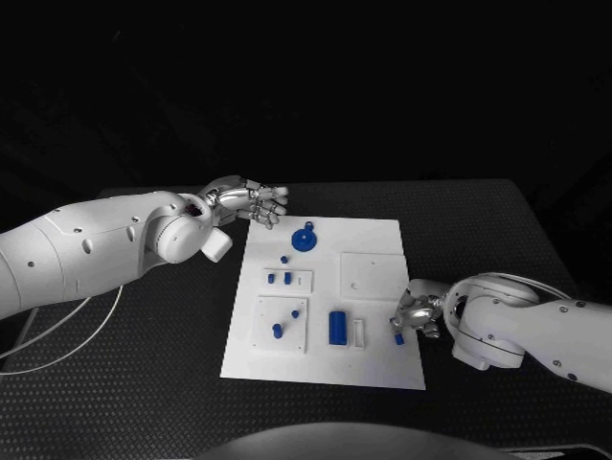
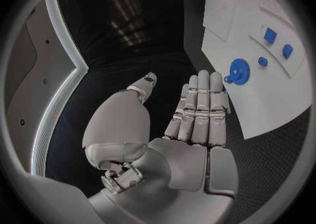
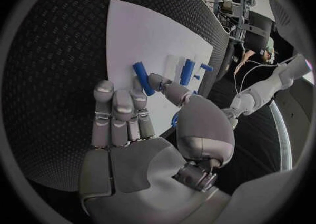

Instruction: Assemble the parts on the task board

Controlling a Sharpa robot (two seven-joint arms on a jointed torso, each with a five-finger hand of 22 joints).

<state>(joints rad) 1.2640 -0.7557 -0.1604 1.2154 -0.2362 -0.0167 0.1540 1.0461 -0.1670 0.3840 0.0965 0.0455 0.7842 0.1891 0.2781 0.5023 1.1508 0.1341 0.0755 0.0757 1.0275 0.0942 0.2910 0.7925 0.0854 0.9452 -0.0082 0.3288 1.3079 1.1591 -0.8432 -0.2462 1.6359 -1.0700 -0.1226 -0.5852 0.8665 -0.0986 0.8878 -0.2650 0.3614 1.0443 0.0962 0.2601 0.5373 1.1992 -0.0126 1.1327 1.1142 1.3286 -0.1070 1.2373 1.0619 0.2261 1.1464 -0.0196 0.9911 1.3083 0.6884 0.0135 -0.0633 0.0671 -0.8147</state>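
Your task board (image 1: 374, 359) lies flat in the middle of the black counter (image 1: 140, 383), long side running away from the robot. On it you have a blue round part (image 1: 305, 238) near the far end, two small blue parts (image 1: 281, 279) side by side in a raised white block, two more small parts (image 1: 277, 330) on the near-left block, and an upright blue bar (image 1: 337, 326) near the near edge (a pale slot piece sits just beside it). Your left hand (image 1: 251, 201) hangs at the board's far-left corner; the left wrist view shows its fingers (image 2: 200, 108) straight, side by side, thumb apart, holding nothing. Your right hand (image 1: 419, 311) sits at the board's right edge, near the near end. In the right wrist view its fingers (image 3: 118, 110) are extended over the board edge, with a blue stick part (image 3: 142, 78) held between the thumb and the fingertips.
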